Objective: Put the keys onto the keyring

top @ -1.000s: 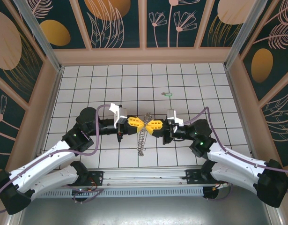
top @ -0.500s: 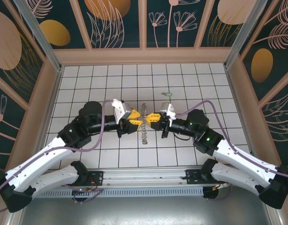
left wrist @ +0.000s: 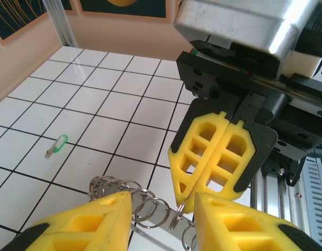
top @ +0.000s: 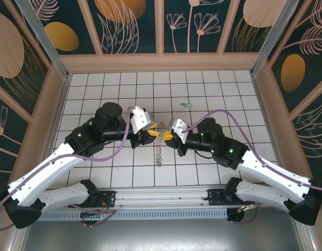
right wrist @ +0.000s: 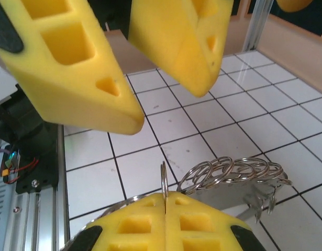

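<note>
Looking down from above, the left arm reaches in from the near-left corner, elbow up high, wrist bent toward the middle of the worktop (top: 98, 94). The left tool (top: 150, 134) has its yellow fingers partly apart, and silvery rings of the keyring (top: 159, 151) sit below that gap. Nose to nose with it, the right tool (top: 165, 136) is pinched tight on one ring, with its arm stretched in from the near-right corner. The keys (top: 187, 104) – one little green piece – lie on a tile farther back, well apart.

From above the key (top: 187, 104) is too small for detail; the left gripper (left wrist: 163, 203) hides part of the keyring (left wrist: 145, 210).
</note>
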`<state>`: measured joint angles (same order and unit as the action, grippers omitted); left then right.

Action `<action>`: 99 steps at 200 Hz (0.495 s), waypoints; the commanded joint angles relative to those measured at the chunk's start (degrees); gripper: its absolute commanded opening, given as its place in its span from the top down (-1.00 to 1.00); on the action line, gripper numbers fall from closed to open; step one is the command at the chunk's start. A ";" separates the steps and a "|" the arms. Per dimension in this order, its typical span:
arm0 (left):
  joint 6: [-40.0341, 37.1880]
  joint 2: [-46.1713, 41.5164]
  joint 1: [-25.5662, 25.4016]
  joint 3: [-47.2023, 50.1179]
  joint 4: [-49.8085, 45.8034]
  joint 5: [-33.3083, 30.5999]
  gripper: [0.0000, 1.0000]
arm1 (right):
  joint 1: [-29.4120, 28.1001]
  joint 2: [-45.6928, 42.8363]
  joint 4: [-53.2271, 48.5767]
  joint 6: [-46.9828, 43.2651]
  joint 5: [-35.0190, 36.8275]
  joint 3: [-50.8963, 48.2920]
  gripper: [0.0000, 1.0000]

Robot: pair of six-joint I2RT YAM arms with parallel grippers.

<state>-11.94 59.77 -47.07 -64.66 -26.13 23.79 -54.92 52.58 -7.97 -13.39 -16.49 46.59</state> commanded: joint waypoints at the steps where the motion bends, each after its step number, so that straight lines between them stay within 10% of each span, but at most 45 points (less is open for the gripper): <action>1: -3.91 1.69 -0.25 -2.63 -5.98 1.25 0.31 | -0.84 -0.02 -0.51 -1.78 0.33 3.15 1.00; 99: -4.08 3.61 -1.83 -1.81 -7.64 3.33 0.26 | -1.00 4.90 -10.58 -4.89 -1.40 9.78 1.00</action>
<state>-14.83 62.00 -48.03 -65.84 -31.86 26.57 -55.40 57.43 -17.02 -16.64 -16.53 53.67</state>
